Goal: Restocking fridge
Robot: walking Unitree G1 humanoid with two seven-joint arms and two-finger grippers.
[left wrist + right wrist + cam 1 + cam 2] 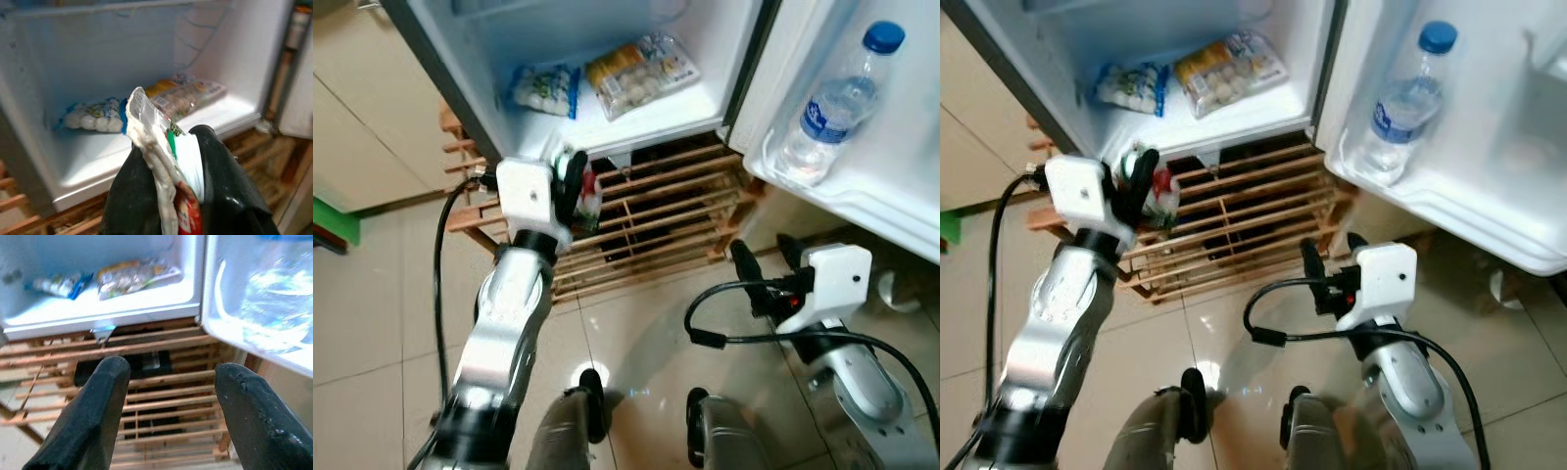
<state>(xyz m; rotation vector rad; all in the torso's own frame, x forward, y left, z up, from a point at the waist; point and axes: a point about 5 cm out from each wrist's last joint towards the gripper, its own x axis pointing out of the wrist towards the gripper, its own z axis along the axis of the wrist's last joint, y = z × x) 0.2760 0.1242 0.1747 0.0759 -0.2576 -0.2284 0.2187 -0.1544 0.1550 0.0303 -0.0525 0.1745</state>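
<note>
The open fridge (pixel 636 122) stands before me on a wooden slatted rack (pixel 646 220). On its bottom shelf lie a blue-and-white food pack (pixel 543 88) and a clear pack of pale round pieces (pixel 641 73). My left gripper (pixel 576 186) is shut on a white, green and red packet (pixel 168 171), held just below the front lip of the shelf. My right gripper (pixel 766 257) hangs open lower down, in front of the rack and under the door, with nothing between its fingers (pixel 88 421).
A water bottle with a blue cap (pixel 832 103) stands in the open door's shelf (pixel 862 196) on the right. Black cables (pixel 734 338) loop from both wrists. My feet (pixel 592 392) stand on the beige tiled floor. A green object (pixel 333 220) lies at far left.
</note>
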